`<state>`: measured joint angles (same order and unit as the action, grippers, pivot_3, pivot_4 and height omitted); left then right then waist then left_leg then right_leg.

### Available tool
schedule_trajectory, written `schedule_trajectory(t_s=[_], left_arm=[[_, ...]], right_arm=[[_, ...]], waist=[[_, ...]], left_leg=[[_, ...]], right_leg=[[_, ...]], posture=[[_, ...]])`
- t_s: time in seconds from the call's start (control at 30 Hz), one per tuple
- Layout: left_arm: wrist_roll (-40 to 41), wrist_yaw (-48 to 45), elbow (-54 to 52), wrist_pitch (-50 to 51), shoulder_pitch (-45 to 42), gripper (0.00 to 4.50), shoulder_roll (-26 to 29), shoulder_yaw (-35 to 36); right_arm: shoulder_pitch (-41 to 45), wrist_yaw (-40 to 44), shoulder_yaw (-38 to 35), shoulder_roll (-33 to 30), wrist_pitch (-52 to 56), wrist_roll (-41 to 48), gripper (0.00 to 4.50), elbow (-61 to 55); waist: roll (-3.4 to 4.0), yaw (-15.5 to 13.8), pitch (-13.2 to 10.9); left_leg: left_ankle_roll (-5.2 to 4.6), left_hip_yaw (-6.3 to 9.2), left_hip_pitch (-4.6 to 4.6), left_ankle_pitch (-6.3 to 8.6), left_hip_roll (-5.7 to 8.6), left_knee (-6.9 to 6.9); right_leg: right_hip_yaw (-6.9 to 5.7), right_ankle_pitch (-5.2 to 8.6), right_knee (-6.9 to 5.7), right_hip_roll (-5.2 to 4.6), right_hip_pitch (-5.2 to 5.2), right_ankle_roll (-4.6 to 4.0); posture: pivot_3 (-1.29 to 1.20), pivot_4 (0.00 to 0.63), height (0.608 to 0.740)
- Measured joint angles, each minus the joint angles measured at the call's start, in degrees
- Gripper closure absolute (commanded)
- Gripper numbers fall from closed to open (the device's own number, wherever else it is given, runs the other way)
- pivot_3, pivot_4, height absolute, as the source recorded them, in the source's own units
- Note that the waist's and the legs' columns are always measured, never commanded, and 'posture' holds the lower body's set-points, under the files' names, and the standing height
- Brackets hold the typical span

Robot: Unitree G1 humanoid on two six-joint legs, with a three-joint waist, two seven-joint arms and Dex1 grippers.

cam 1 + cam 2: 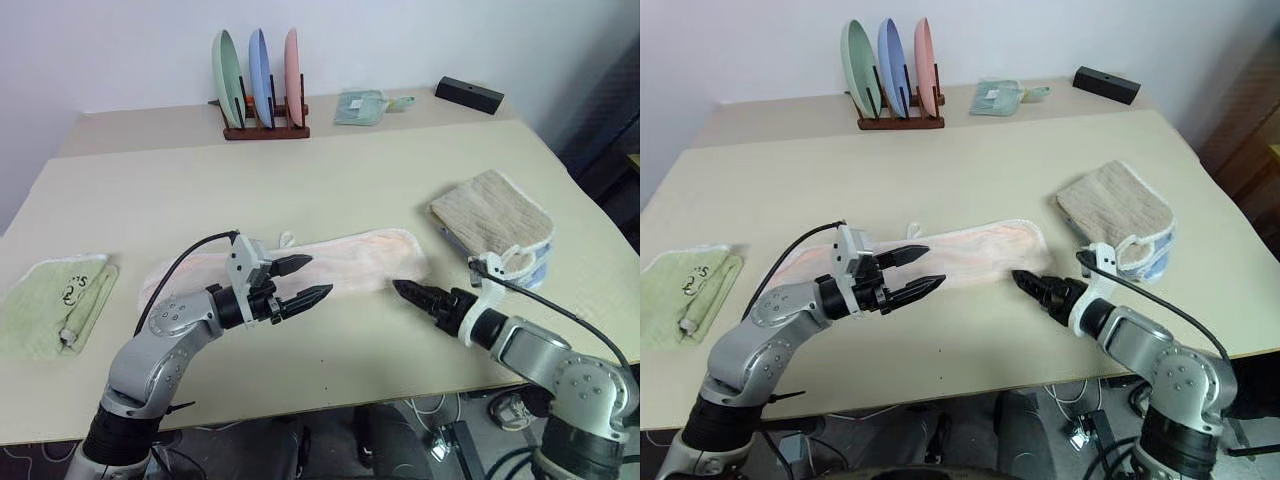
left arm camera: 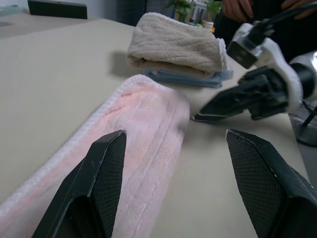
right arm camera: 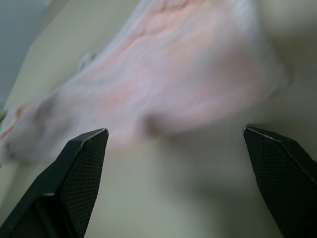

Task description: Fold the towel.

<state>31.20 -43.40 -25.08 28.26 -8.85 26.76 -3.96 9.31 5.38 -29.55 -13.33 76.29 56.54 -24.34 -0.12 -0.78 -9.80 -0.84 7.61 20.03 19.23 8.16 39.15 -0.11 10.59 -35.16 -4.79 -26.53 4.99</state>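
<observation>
1 pink towel [image 1: 340, 258]; 2 end effectors, left [image 1: 304, 280] and right [image 3: 178, 144], both spread, empty.

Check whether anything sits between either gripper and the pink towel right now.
Nothing visible does. The pink towel lies as a long strip on bare table. The left gripper and the right gripper are both open at its near edge. The beige towel lies off to the side.
</observation>
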Motion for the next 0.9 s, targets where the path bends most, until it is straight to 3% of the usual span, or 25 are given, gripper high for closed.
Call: schedule_trajectory(t_s=[0.17,0.23,0.5,0.7,0.9], left_arm=[[0.13,-0.92,-0.02,-0.22,0.58,1.21,0.50,0.39],[0.13,-1.10,-0.03,-0.30,1.32,1.21,0.54,0.39],[0.08,0.66,-0.18,-0.81,2.98,1.21,0.05,0.81],[0.04,1.89,0.04,-1.71,4.09,1.21,-0.08,1.78],[-0.48,2.31,2.15,-2.70,4.38,1.21,0.13,3.31]], right_arm=[[5.88,-8.46,-3.85,5.32,-0.55,1.99,0.06,5.66],[8.04,-11.31,-5.35,6.27,-1.16,2.79,0.58,7.99],[9.29,-18.23,-6.41,6.69,-3.84,3.45,4.45,11.25],[8.80,-19.66,-6.46,3.06,-4.16,5.93,4.45,9.58],[6.49,-14.03,-6.00,-10.84,-3.08,8.85,4.45,3.83]], waist=[[0.01,0.03,0.06],[0.07,-0.02,0.11],[0.12,0.07,0.13],[0.16,-0.03,0.15],[0.20,0.02,0.15]], left_leg=[[-0.01,0.00,-0.11,0.00,0.00,0.00],[-0.02,0.00,-0.11,0.00,0.00,-0.01],[-0.02,0.00,-0.08,0.01,0.00,-0.02],[-0.04,0.00,-0.05,0.01,0.01,-0.02],[-0.06,-0.02,-0.04,0.02,-0.02,-0.03]], right_leg=[[0.00,0.00,0.03,0.02,0.12,0.00],[0.00,0.00,0.03,0.02,0.13,0.00],[0.02,0.00,0.02,0.02,0.08,0.00],[0.01,0.00,0.05,0.02,0.08,0.00],[0.00,0.01,0.07,0.02,0.09,0.01]], posture=[[0.00,0.150,0.740],[0.00,0.150,0.740],[0.00,0.150,0.740],[0.00,0.150,0.740],[0.00,0.150,0.740]])
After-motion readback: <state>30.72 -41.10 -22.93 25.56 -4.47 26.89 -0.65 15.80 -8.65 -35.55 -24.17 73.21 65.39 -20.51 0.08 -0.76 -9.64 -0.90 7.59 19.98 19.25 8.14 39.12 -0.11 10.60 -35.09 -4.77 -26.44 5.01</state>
